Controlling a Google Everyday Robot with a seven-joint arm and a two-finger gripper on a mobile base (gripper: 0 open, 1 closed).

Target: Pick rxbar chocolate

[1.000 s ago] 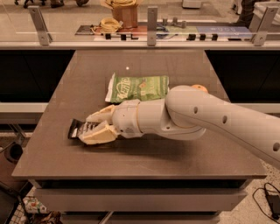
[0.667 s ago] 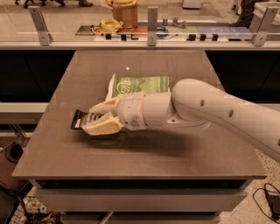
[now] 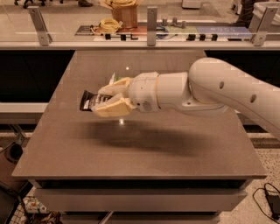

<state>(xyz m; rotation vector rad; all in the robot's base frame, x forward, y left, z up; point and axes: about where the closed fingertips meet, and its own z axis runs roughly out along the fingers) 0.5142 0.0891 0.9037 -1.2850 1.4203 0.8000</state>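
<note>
My gripper (image 3: 104,100) is shut on the rxbar chocolate (image 3: 89,101), a small flat black wrapper with white lettering. The bar sticks out to the left of the cream fingers (image 3: 111,108) and hangs above the brown table (image 3: 131,148), with its shadow on the surface below. The white arm reaches in from the right. Only a small corner of the green snack bag (image 3: 112,78) shows behind the gripper; the rest is hidden by the arm. The orange fruit is hidden.
A glass rail with metal posts (image 3: 152,26) runs along the table's far edge. Beyond it lie a yellow cable coil (image 3: 107,24) and a brown container (image 3: 124,13). Dark gaps drop off at both sides of the table.
The gripper has risen off the table with the bar in its fingers and moved toward the middle. The arm now covers almost all of the green bag.
</note>
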